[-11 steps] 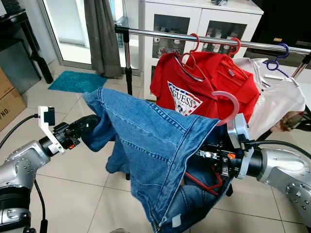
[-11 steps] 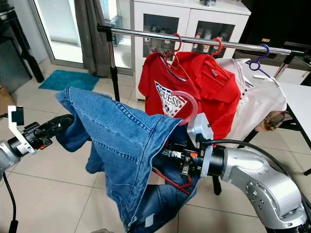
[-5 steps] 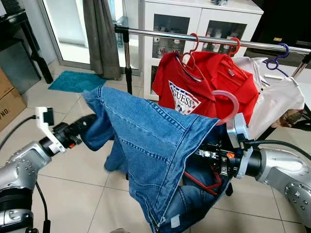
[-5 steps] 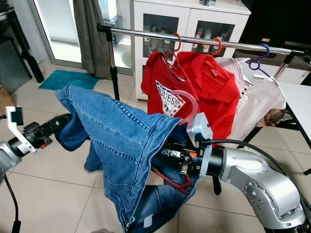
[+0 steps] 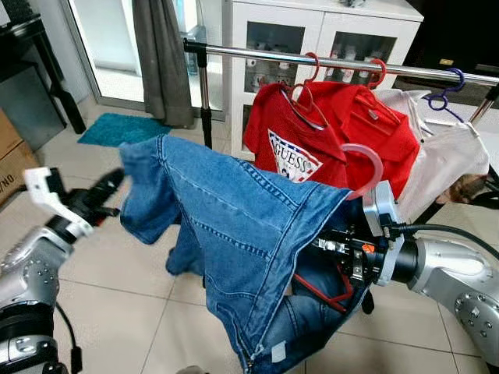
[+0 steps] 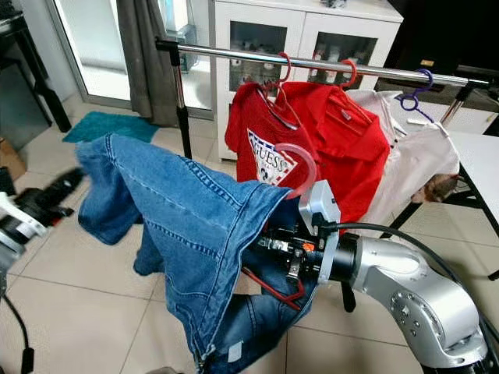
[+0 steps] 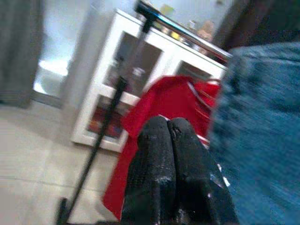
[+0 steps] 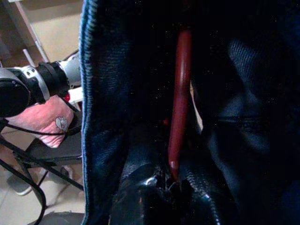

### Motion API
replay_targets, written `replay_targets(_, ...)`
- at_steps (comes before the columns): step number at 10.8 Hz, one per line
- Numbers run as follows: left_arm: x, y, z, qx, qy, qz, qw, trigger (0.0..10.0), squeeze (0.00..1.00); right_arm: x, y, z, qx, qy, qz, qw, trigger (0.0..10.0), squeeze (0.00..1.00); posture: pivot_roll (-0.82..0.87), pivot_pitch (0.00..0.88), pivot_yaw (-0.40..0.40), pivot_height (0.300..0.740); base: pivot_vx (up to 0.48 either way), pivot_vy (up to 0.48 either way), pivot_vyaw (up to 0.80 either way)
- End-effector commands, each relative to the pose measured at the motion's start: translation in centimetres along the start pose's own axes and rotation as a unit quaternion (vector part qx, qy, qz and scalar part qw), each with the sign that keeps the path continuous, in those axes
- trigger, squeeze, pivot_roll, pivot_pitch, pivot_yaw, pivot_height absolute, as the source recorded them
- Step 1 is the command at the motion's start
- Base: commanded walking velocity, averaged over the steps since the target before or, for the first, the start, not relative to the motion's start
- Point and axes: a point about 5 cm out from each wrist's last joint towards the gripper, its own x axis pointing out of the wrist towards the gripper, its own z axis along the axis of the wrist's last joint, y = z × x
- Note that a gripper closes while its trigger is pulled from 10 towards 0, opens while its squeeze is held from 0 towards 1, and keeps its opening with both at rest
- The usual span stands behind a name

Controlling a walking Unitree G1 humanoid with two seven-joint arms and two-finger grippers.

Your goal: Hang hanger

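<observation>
Denim jacket hangs floppy and heavy on red hanger [image 5: 365, 167]; right tool [image 5: 343, 261] clamped on its bar, the stiff hold. Left tool [image 5: 100, 195] together, clear.

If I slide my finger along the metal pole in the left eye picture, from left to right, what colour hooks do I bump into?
Along the rail: first red hook → second red hook → purple hook.
</observation>
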Motion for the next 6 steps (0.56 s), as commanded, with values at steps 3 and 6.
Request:
replay_targets(3, -0.3, 2.1, -0.2, 0.055, 0.014, 0.125, 0.991, 0.0, 0.0, -0.4, -0.6, 0.7, -0.01, -0.01, -0.019, 1.0, 10.0, 0.0, -0.12, 0.0, 0.014, 0.74, 0.0, 0.0, 0.0)
replay_targets(6, 0.5, 0.6, 2.7, 0.155, -0.062, 0.067, 0.984, 10.0, 1.0, -0.5, -0.9, 0.8, -0.015, -0.007, -0.034, 0.999, 10.0, 0.0, -0.13, 0.0, 0.022, 0.74, 0.0, 0.0, 0.0)
